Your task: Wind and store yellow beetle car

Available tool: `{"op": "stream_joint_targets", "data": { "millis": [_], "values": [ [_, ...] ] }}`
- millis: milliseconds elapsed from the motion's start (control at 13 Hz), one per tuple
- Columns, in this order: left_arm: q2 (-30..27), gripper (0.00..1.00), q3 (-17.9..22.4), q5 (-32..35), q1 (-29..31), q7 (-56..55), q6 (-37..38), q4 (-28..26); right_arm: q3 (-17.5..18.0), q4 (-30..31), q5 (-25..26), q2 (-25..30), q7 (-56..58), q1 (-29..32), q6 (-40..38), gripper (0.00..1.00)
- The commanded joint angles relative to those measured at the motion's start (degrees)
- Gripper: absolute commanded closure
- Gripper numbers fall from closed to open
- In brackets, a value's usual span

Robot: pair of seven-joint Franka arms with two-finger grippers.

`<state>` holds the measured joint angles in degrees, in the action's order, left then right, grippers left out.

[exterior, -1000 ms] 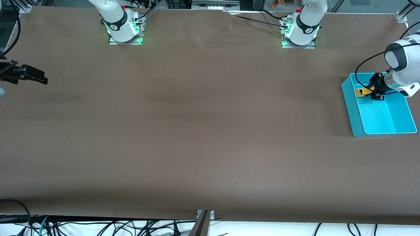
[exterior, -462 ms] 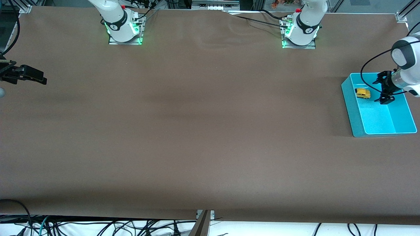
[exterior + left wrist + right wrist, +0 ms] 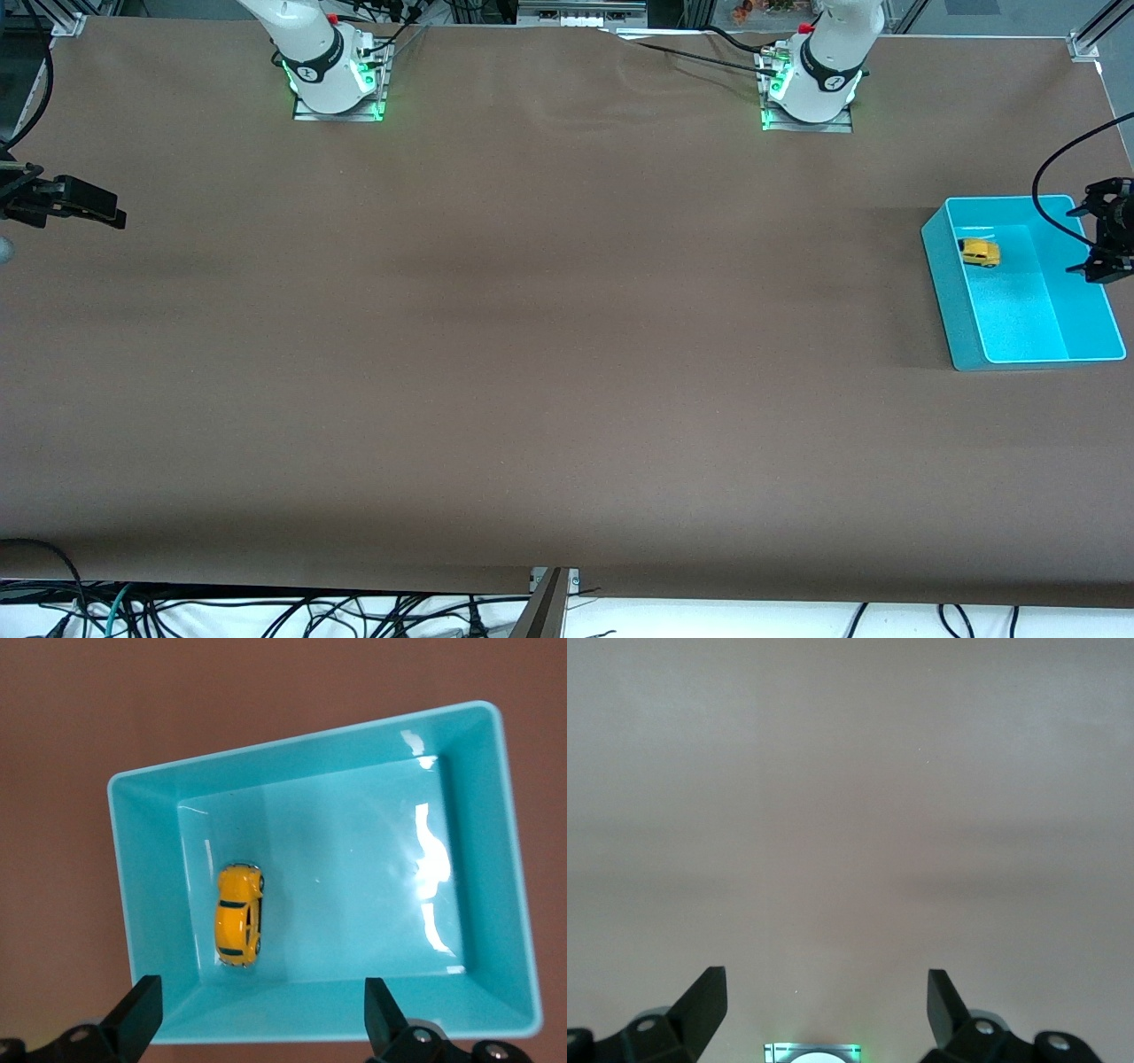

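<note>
The yellow beetle car (image 3: 979, 252) sits on the floor of the teal bin (image 3: 941, 257), on its wheels, tucked into the corner farther from the front camera and on the side facing the middle of the table, just beside the bin wall there, and from my left wrist view the yellow beetle car (image 3: 238, 927) lies all alone in the teal bin (image 3: 142, 904), nothing else in with it; my left tool (image 3: 1099, 237) hangs over the bin's edge at the left arm's end of the table, jaws spread wide and empty, one dark fingertip (image 3: 142, 1017) showing at each side of my wrist view with clear air between them, well apart from the car; my right tool (image 3: 84, 202) waits over bare table (image 3: 532, 354) at the right arm's end, jaws wide too, gripping nothing, and its own view gives brown table (image 3: 850, 815) and, at the bottom edge between the fingers, a bit of a metal base plate; so, as I judge it, the storing is done, the car is inside the bin and free of my grip; whether the winding got done I cannot tell from here, the car shows no sign either way; what is left looks like nothing more than pulling my left arm clear of the bin
</note>
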<state>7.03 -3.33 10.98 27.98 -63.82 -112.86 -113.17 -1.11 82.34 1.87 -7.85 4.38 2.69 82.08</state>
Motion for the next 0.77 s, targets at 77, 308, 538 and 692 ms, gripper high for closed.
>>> {"op": "stream_joint_targets", "data": {
  "millis": [77, 308, 538, 692],
  "values": [
    [0.88, 0.0, -5.62, -4.81, 0.06, 2.47, 7.37, 11.36, 0.14, -0.07, -0.46, 0.55, -0.34, 0.29, -0.07, 0.0],
    [0.97, 0.0, -7.82, -9.75, -0.98, 2.47, 10.37, 20.07, 0.14, -0.07, -0.46, 0.55, -0.43, 0.29, -0.16, 0.0],
    [2.63, 0.0, -8.36, -7.31, -8.09, 2.21, 10.38, 25.35, 0.14, -0.07, -0.55, 0.55, -0.52, 0.21, -0.16, 0.0],
    [1.07, 0.0, -8.62, -4.13, -9.42, 4.73, 11.08, 25.72, 0.14, -0.07, -0.64, 0.55, -0.52, 0.21, -0.16, 0.0]
  ]
}}
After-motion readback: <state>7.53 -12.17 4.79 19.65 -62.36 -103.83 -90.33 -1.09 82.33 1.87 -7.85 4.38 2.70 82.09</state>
